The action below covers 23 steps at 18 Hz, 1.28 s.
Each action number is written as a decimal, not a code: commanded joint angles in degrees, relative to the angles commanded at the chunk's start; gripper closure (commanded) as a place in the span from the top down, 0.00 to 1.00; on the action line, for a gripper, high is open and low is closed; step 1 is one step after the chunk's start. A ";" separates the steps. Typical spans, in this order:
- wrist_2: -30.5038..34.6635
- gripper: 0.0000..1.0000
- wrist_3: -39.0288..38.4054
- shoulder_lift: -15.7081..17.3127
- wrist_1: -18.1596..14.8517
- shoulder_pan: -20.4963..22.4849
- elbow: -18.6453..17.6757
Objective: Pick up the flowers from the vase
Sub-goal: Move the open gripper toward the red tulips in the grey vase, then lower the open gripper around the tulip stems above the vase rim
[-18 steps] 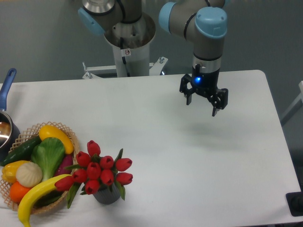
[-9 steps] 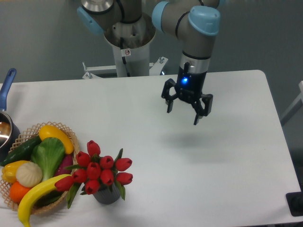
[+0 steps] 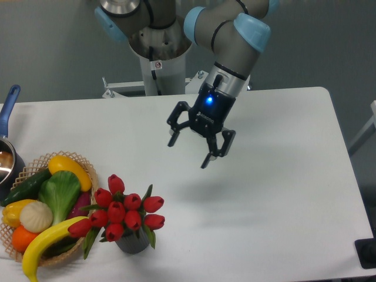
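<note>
Flowers point(image 3: 126, 212) are sitting in the vase point(image 3: 133, 242) near the front left of the table point(image 3: 282, 194), nothing touching them. The claw point(image 3: 188, 152) is up in the air over the middle of the table, tilted down and toward the left, fingers spread wide with nothing between them, so it's released. A little blue light glows on its wrist. It's above and to the right of the bunch, well apart from it, and you can see a faint shadow on the tabletop under it.

Red buds are bunched tight with green leaves poking out around the sides, and the dark ribbed vase is mostly hidden under them. Just left of the vase, pretty much touching the leaves, is a woven basket point(image 3: 88, 169) stuffed with fruit and veg, including a banana point(image 3: 47, 244) hanging over the front edge. Further left, cut off by the frame, there's a metal pot point(image 3: 7, 161) with a blue handle.
</note>
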 joint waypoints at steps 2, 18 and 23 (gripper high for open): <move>-0.09 1.00 0.00 -1.58 0.00 -1.93 1.23; -7.38 1.00 0.00 -14.77 0.09 -8.53 12.75; -7.39 1.00 0.00 -16.97 0.00 -8.88 14.85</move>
